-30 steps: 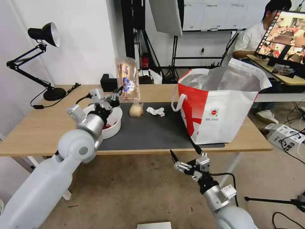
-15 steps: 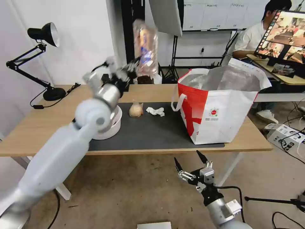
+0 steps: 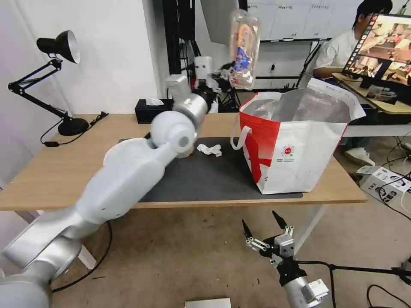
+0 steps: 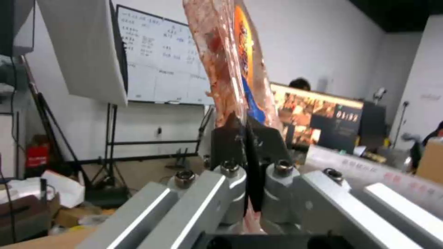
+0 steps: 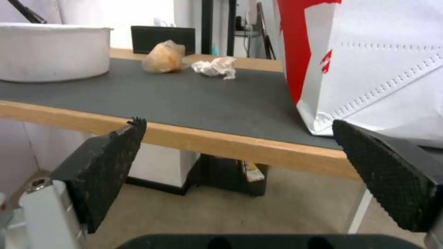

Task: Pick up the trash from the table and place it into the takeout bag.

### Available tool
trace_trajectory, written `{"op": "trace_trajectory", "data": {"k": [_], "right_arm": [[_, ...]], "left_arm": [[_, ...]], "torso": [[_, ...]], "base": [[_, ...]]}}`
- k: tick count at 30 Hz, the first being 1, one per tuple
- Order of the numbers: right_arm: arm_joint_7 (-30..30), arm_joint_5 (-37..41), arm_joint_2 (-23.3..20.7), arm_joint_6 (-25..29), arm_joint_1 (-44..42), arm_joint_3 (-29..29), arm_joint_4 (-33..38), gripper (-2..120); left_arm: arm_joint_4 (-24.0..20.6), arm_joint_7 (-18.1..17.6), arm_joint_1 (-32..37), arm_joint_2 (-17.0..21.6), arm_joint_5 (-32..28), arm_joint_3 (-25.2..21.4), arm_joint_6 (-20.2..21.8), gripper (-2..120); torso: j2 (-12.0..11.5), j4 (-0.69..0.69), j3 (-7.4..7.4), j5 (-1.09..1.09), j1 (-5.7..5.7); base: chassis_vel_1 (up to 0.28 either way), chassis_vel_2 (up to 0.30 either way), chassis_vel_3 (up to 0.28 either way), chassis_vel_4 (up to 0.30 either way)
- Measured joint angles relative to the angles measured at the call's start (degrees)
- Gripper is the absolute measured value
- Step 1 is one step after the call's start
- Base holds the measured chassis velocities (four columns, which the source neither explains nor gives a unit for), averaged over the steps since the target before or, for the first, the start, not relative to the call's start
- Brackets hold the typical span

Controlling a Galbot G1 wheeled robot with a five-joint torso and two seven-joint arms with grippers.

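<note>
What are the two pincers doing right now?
Left pincer: closed on the clear plastic packet, raised beside the takeout bag.
Right pincer: open, empty, below the table edge.

Robotics lab or studio workspace. A light-wood tabletop [image 3: 51, 171] carries a black desk lamp [image 3: 58, 47] at far left; behind stand a whiteboard [image 3: 295, 19], light stands [image 3: 235, 77] and, at far right, a monitor [image 3: 385, 47]. Cables [image 3: 394, 188] trail across the floor.

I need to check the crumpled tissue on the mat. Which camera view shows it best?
The right wrist view: the tissue lies close and unblocked on the mat, beside the small bag. The head view shows it farther off, by the left arm.
</note>
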Motion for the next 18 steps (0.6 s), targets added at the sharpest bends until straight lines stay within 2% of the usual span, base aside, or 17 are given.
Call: {"op": "trace_trajectory", "data": {"k": [3,12,18], "right_arm": [[0.0,0.0,0.0,0.0,0.1,-0.1,-0.3,100],[0.0,0.0,-0.1,0.0,0.0,-0.3,-0.4,100],[-0.1,0.0,-0.2,0.3,-0.4,-0.1,-0.7,100]], "left_arm": [[2.1,0.0,-1.5,-1.9,2.9,3.9,-0.4,0],[3.3,0.9,-2.7,-4.2,4.9,8.1,-0.4,0],[6.0,1.3,-2.7,-6.6,9.4,10.4,-0.4,0]], "torso": [[0.0,0.00,0.00,0.00,0.00],[0.0,0.01,0.00,0.00,0.00],[0.0,0.00,-0.01,0.00,0.00]], "base": [[0.000,0.000,0.000,0.000],[0.000,0.000,0.000,0.000],[0.000,0.000,0.000,0.000]]}}
